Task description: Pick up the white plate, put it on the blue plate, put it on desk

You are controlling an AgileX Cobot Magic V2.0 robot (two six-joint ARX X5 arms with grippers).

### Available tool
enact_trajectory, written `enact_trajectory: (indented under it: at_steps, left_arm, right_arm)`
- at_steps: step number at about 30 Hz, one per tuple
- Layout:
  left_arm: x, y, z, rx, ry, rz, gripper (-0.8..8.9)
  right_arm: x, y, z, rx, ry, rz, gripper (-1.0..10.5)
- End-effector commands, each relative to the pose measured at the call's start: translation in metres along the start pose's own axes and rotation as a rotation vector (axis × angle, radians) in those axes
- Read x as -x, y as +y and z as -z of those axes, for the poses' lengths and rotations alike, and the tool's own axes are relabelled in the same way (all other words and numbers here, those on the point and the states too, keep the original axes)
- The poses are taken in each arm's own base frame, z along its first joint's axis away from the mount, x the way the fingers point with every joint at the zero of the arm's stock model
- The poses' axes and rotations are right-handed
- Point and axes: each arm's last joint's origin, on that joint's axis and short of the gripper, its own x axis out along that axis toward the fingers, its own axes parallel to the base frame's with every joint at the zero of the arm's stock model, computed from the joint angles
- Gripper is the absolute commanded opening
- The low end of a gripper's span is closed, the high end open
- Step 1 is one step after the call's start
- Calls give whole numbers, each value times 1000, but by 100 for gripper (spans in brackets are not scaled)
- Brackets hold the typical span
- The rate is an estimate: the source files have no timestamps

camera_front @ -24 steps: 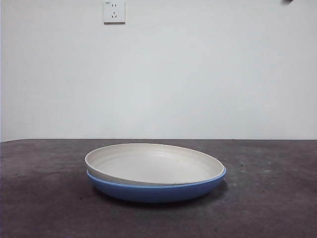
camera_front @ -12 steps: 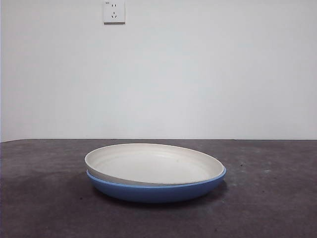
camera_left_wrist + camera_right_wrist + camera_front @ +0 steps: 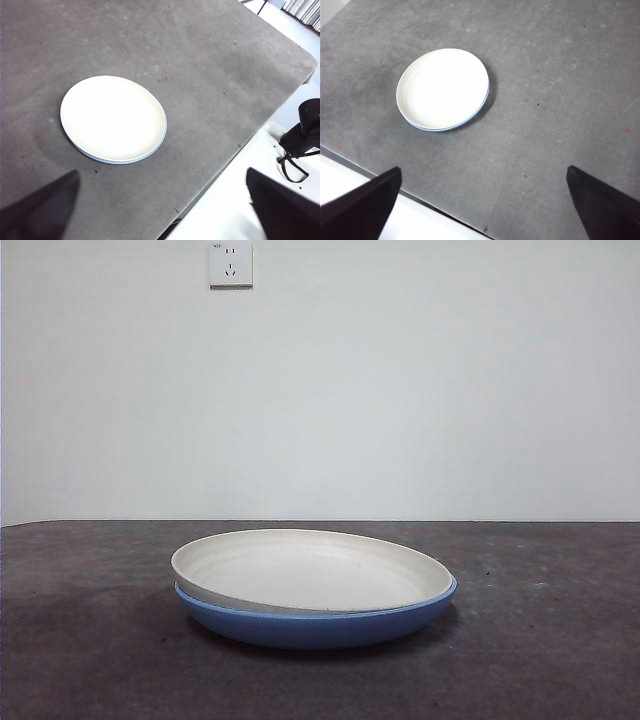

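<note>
Gone since a second ago: the small black arm tip at the front view's top right corner; no shift in either plate. Left claw [image 3: 161, 172]: hangs high over the tabletop [image 3: 80, 640], jaws spread wide, holding nothing, well apart from the stack, probably parked clear with the stacking done. White plate [image 3: 310, 575]: rests on the blue plate [image 3: 320, 628] near the middle of the tabletop, pushed slightly toward the front view's left, overhanging the blue rim there and baring a thin blue edge on the right. Looks cream and matte, shallow, gently raised at the rim, with faint rings inside; about as wide as the glossy blue one below, hence perched on it rather than sunk deep in, and seemingly a touch askew. Right claw [image 3: 483, 169]: likewise high above, jaws wide apart, empty, well away from the plates. Judging by this layout, nothing seems left to do.
</note>
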Motion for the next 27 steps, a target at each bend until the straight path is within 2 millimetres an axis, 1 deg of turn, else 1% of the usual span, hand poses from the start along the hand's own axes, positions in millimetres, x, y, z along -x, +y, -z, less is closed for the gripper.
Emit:
enact_trajectory:
  at_steps: [1, 2, 3, 4, 5, 14, 23, 27]
  left_arm:
    - [0, -1, -3, -2, -5, 7, 170]
    - [0, -1, -3, -2, -5, 7, 33]
    - [0, -1, -3, -2, -6, 7, 21]
    - [0, -1, -3, -4, -8, 7, 18]
    - [0, -1, -3, -4, -9, 6, 16]
    - [0, -1, -3, -3, -10, 7, 20]
    - [1, -1, -2, -2, -16, 4, 20]
    - [-2, 7, 0, 46, -25, -72, 20]
  right_arm:
    - [2, 0, -1, 1, -2, -6, 357]
    - [2, 0, -1, 1, -1, -5, 168]
    - [1, 0, -1, 1, 0, -5, -11]
    - [1, 0, -1, 2, -3, -3, 30]
    - [1, 0, -2, 3, -8, -4, 34]
    - [2, 2, -8, 9, -70, -21, 34]
    - [2, 2, -8, 10, -74, -22, 34]
    - [2, 2, -8, 10, -74, -22, 34]
